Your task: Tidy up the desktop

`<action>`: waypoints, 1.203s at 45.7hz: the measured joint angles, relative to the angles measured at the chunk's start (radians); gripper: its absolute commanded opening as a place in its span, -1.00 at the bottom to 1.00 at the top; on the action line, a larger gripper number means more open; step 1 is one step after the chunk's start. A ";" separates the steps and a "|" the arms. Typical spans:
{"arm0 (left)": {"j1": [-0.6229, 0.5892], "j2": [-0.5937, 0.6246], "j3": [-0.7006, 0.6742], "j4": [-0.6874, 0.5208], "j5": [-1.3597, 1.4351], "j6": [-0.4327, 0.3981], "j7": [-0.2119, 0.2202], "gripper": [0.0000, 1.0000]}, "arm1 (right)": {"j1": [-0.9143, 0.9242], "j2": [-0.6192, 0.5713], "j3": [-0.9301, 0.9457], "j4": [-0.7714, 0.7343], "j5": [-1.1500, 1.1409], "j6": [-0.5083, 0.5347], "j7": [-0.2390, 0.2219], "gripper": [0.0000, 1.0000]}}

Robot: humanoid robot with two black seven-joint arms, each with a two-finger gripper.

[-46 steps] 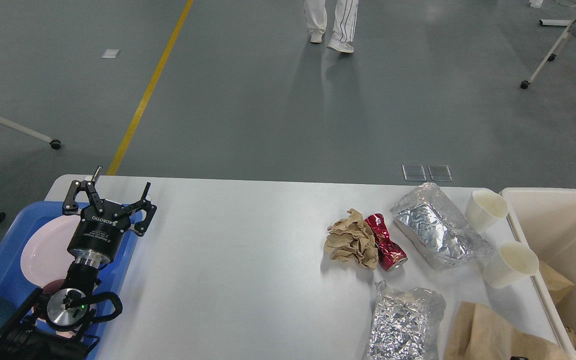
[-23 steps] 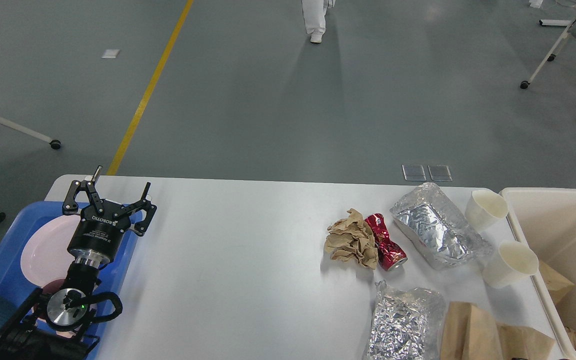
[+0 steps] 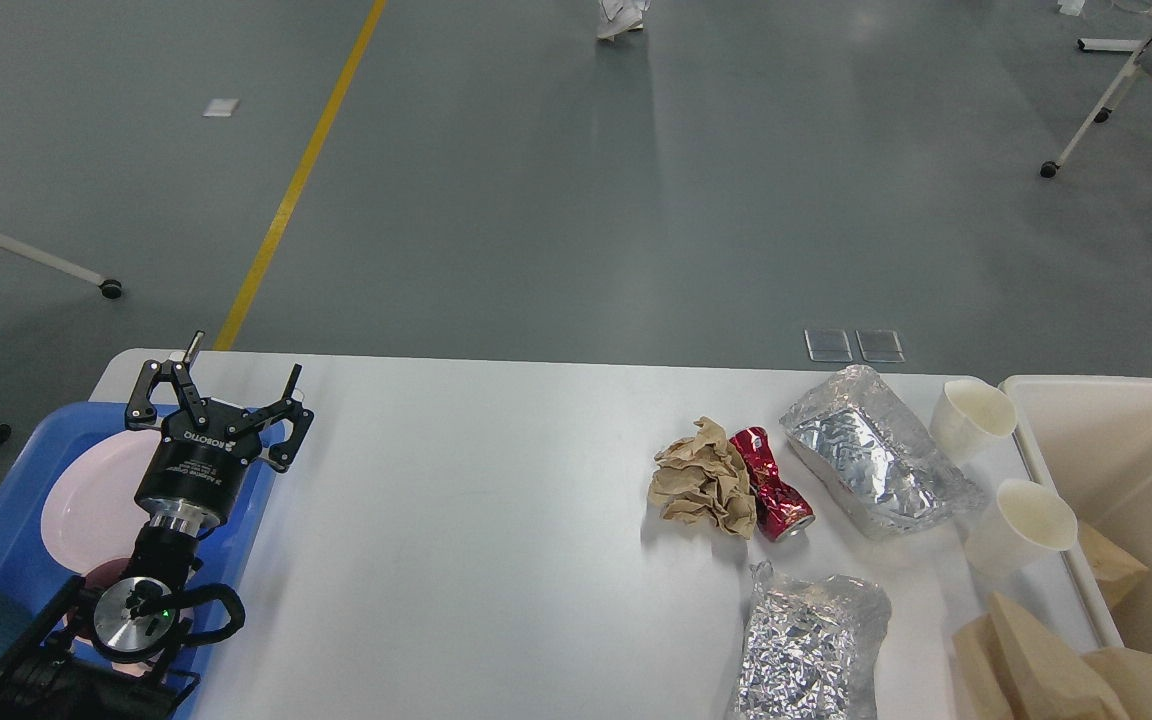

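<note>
- L gripper (image 3: 219, 392), left of frame: fingers apart, holding nothing, above blue tray (image 3: 6, 540) w/ pink plate (image 3: 86, 500).
- R gripper: out of view.
- Desktop (image 3: 456, 520) fills lower centre; right part: crumpled brown paper (image 3: 704, 488) touching crushed red can (image 3: 772, 484), two foil packs, two paper cups.
- Cream bin (image 3: 1126, 440) at right edge.

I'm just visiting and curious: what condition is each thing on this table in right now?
Left gripper: open, empty, over the blue tray.
Red can: crushed, lying down.
Brown paper: crumpled.
Two foil bags: wrinkled, lying flat.
Two paper cups: standing upright.
Pink plate: in tray.
</note>
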 measured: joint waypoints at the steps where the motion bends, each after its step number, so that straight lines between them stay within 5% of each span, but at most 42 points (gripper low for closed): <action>1: 0.000 0.000 0.000 0.000 0.000 0.000 0.000 0.93 | 0.026 0.004 -0.024 0.000 -0.013 0.013 -0.004 -1.00; 18: 0.000 0.000 0.000 0.000 0.000 0.000 0.000 0.93 | 0.588 0.222 -0.416 -0.014 -0.154 0.242 -0.028 -1.00; 33: 0.000 0.000 0.000 0.000 0.000 -0.001 0.000 0.93 | 0.756 0.292 -0.460 -0.094 -0.173 0.438 -0.020 -1.00; 46: 0.000 0.000 0.000 0.000 0.000 -0.001 0.000 0.93 | 0.737 0.225 -0.460 -0.231 -0.180 0.370 -0.024 -1.00; 55: 0.000 0.000 0.000 0.000 0.000 -0.002 0.000 0.93 | 0.583 0.128 -0.397 -0.324 -0.164 0.072 -0.029 -1.00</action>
